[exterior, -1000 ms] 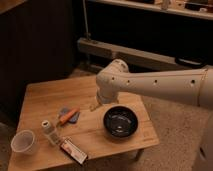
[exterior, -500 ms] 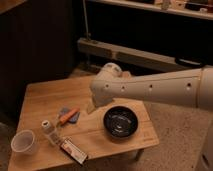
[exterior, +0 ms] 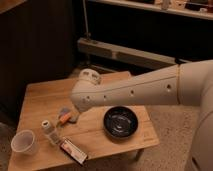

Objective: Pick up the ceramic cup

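Observation:
The ceramic cup (exterior: pixel 23 141) is small, pale and whitish-pink. It stands upright at the front left corner of the wooden table (exterior: pixel 45 97). My white arm reaches in from the right across the table's middle. My gripper (exterior: pixel 75 118) hangs below the arm's end, mostly hidden by it, next to a small orange and blue object (exterior: pixel 65 116). It is to the right of the cup and well apart from it.
A small clear bottle (exterior: pixel 48 131) with a pale cap stands just right of the cup. A red and white packet (exterior: pixel 73 151) lies near the front edge. A wide black bowl (exterior: pixel 121 122) sits at the table's right. Dark shelving stands behind.
My arm has swung left across the table, bringing its end closer to the orange and blue object and the bottle. The cup, bottle and bowl have not moved.

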Robot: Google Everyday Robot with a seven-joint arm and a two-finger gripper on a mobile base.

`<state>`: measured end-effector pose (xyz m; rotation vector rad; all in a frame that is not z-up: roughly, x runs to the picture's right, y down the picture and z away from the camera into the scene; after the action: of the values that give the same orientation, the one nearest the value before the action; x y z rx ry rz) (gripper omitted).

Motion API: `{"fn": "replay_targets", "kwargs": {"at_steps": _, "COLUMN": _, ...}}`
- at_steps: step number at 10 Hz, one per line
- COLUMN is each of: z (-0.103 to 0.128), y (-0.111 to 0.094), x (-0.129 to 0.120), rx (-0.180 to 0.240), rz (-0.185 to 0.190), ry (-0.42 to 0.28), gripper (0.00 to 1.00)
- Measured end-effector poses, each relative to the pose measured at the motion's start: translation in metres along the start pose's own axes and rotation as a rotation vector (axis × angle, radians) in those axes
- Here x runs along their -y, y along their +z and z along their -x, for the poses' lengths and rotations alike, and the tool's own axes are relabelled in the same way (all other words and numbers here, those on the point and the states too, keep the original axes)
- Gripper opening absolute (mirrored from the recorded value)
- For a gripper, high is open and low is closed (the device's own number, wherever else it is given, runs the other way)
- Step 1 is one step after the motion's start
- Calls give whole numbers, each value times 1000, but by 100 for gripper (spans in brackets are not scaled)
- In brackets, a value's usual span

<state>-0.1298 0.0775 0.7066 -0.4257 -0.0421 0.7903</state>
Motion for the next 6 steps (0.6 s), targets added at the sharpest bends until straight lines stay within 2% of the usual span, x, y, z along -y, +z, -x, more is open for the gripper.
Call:
{"fn": "replay_targets", "kwargs": {"at_steps": 2, "z": 29, "y": 6, "x": -9, "rx": -33, "rz": 8, "ry": -22, "gripper": 80}}
{"fn": "replay_targets", "kwargs": {"at_steps": 4, "z": 54, "y": 10, "x": -19, "rx": -94, "rz": 7, "ry": -44, "gripper": 80}}
{"fn": "replay_targets", "kwargs": {"at_steps": 6, "z": 66, "y": 6, "x": -25, "rx": -132, "rz": 3, "ry": -85, "gripper": 80}}
